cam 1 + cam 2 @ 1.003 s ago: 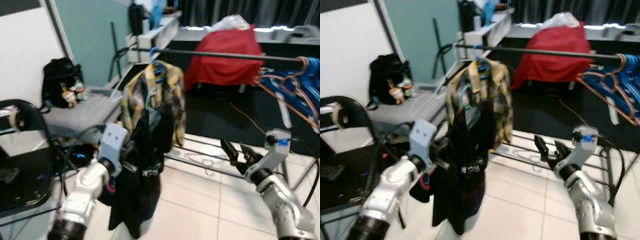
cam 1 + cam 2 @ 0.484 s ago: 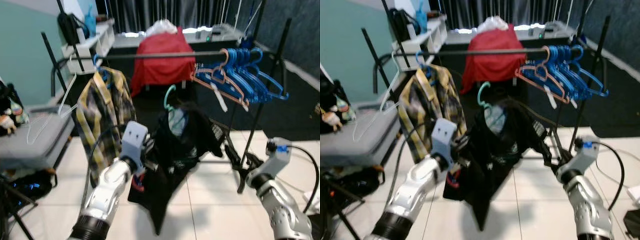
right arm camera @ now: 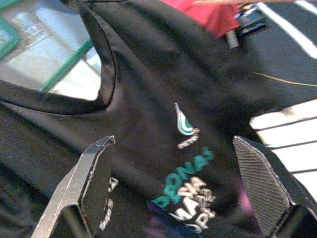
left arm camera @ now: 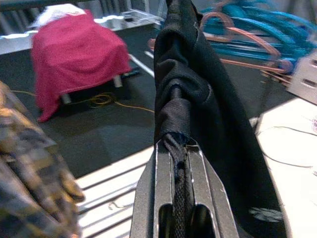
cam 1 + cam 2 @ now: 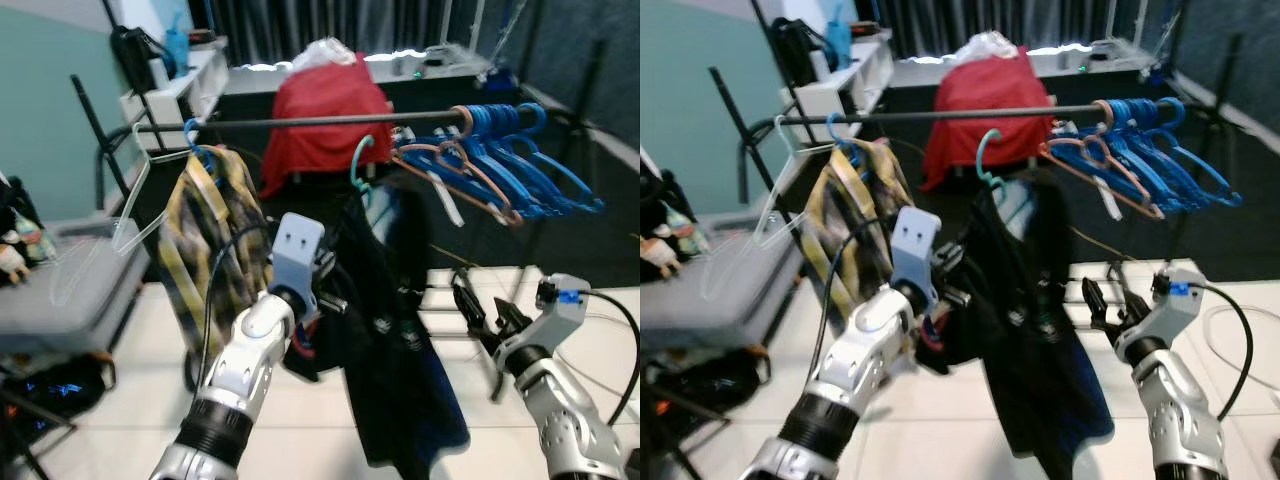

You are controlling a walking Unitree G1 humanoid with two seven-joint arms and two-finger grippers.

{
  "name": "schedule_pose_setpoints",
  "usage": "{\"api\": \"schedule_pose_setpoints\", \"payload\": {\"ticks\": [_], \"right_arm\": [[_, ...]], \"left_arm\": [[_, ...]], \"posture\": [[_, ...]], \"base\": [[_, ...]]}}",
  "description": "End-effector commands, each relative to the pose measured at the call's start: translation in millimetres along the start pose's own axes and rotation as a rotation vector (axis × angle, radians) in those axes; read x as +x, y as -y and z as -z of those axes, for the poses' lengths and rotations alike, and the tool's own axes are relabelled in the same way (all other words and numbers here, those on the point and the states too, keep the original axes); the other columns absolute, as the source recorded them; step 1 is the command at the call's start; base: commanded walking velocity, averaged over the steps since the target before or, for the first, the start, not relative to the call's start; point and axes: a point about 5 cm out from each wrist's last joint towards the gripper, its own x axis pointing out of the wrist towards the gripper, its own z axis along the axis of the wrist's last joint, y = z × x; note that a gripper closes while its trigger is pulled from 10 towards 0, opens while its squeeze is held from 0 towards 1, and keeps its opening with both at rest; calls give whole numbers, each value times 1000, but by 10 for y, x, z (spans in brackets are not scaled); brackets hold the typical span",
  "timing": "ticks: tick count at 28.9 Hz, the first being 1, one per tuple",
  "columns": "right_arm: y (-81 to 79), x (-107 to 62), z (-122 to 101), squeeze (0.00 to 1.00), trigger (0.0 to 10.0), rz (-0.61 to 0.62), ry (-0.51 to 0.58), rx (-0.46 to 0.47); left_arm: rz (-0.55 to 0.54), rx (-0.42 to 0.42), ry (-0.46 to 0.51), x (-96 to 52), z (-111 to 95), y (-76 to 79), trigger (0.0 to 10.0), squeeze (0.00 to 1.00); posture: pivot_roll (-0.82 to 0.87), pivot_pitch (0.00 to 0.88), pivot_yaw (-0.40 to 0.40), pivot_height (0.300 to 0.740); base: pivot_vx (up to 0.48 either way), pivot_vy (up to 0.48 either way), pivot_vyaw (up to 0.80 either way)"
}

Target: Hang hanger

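- A dark clothes rail (image 5: 320, 121) ran across the scene, in front of a low bench draped with a red cloth (image 5: 325, 105).
- A black shirt (image 5: 1025, 300) with teal and white lettering hung down in the middle, below the rail, its hem reaching toward the tiled floor (image 5: 120, 370).
- A yellow plaid shirt (image 5: 215, 235) hung from the rail on a blue hanger, on the robot's left of the black shirt.
- A bunch of empty blue hangers (image 5: 520, 165), with an orange one among them, was gathered on the rail toward the robot's right.
- The left gripper (image 4: 179, 148) was clamped on a bunched fold of the black shirt, the cloth pinched between its two fingers in the left wrist view.
- The right gripper (image 3: 173, 198) stood with its fingers spread wide and nothing between them, just beside the black shirt and facing its printed front.
- The teal hanger (image 5: 985, 160) carrying the black shirt had its hook free of the rail, below it and nearer the robot.
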Motion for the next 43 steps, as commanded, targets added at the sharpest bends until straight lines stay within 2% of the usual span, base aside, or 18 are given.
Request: {"api": "schedule_pose_setpoints", "payload": {"ticks": [1, 5, 10, 14, 16, 18, 21, 25, 27, 30, 32, 40, 41, 43], "right_arm": [[-27, -3, 0, 0, 10000, -12, 9, -12], [-41, 16, -3, 0, 10000, -28, 5, -33], [-53, 37, 3, 0, 10000, -36, 13, -16], [-43, 44, 10, 0, 10000, -22, 16, 4], [-28, 42, 18, 0, 10000, -13, 14, 11], [-24, 43, 20, 0, 10000, -12, 15, 11], [-11, 46, 25, 0, 10000, -5, 13, 17], [-8, 44, 26, 0, 10000, -3, 13, 19], [-6, 42, 27, 0, 10000, 0, 13, 19], [-5, 41, 27, 0, 10000, 1, 13, 20], [-4, 41, 30, 0, 10000, 3, 13, 20], [-4, 41, 30, 0, 10000, 3, 13, 20], [-2, 42, 30, 0, 10000, 5, 13, 21], [-1, 43, 30, 0, 10000, 8, 12, 25]], "left_arm": [[-63, 24, 3, 26, -51, -94, 10000, 0], [-122, 25, -12, 73, -77, -156, 10000, 0], [-123, 21, -16, 97, -88, -150, 10000, 0], [-119, -24, -36, 124, -77, -78, 10000, 0], [-100, -31, -98, 146, 3, 0, 10000, 0], [-96, -31, -111, 150, 22, 15, 10000, 0], [-59, -68, -221, 116, 230, 172, 10000, 0], [-68, -106, -254, 123, 281, 250, 10000, 0], [-96, -125, -307, 138, 350, 297, 10000, 0], [-108, -126, -325, 133, 384, 304, 10000, 0], [-99, -163, -353, 103, 455, 324, 10000, 12], [-99, -163, -353, 103, 455, 324, 10000, 12], [-80, -182, -366, 84, 492, 344, 10000, 961], [57, -205, -324, 10, 464, 421, 10000, 1000]], "posture": [[-171, 0, 62, 740], [-170, 0, 63, 740], [-169, 0, 66, 740], [-173, 0, 71, 740], [-171, 0, 71, 740], [-171, 0, 71, 740], [-171, 0, 70, 740], [-173, 0, 71, 740], [-177, 0, 73, 740], [-179, 0, 75, 740], [-181, 0, 77, 740], [-181, 0, 77, 740], [-181, 0, 77, 740], [-178, 0, 76, 740]], "base": [[480, 0, 0], [480, 0, 0], [480, 0, 293], [412, 0, 0], [0, 0, 0], [0, 0, 0], [0, 0, 0], [0, 0, 0], [0, 0, 0], [0, 0, 0], [0, 0, 0], [0, 0, 0], [0, 0, 0], [0, 0, 0]]}}
